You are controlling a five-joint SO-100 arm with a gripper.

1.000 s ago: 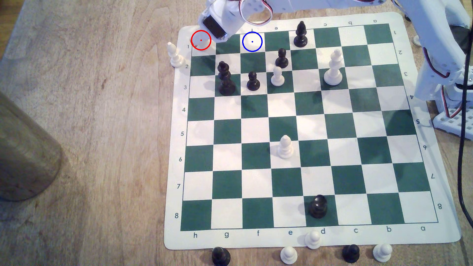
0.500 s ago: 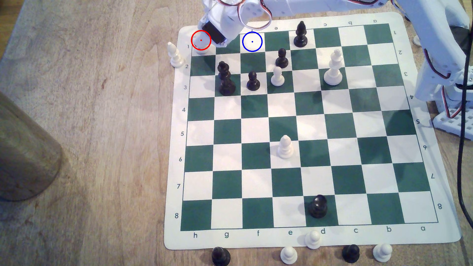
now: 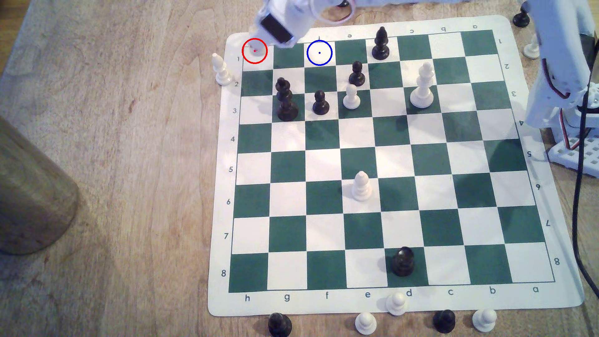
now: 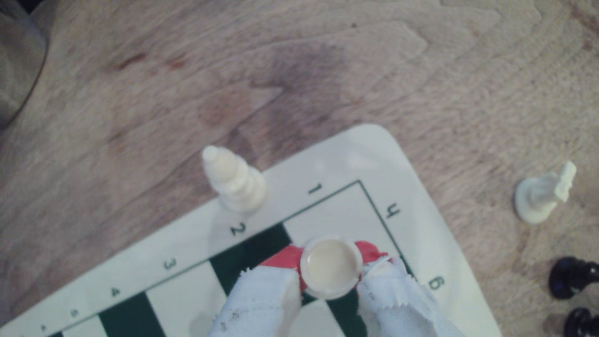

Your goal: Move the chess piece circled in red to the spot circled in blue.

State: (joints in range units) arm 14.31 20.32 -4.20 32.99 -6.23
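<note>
Claw (image 4: 329, 280) clamped on rook (image 4: 330, 266), now lifted off red-ringed square (image 3: 259, 60), upper middle of exterior view. Grasp holding; carry to blue-ringed square (image 3: 319, 52) pending.

You get even, fairly bright, warm-tinted light across the worktop (image 3: 113, 162) in the exterior view, with no hard glare. The white squares of the chess mat (image 3: 547, 298) look slightly washed out. Shadows are soft and short: faint grey smudges beside the standing pieces, and a dim patch on the far corner of the mat under the arm (image 3: 557, 64). The arm's near end is smeared by motion blur there. A brown object (image 3: 32, 191) at the exterior view's left edge is badly out of focus. Your wrist view is softer overall: the wood grain is hazy, the cloth-wrapped fingers (image 4: 262, 304) of the tool (image 4: 329, 291) are blurred, and a diffuse dark shadow lies on the wood beyond the mat.
</note>
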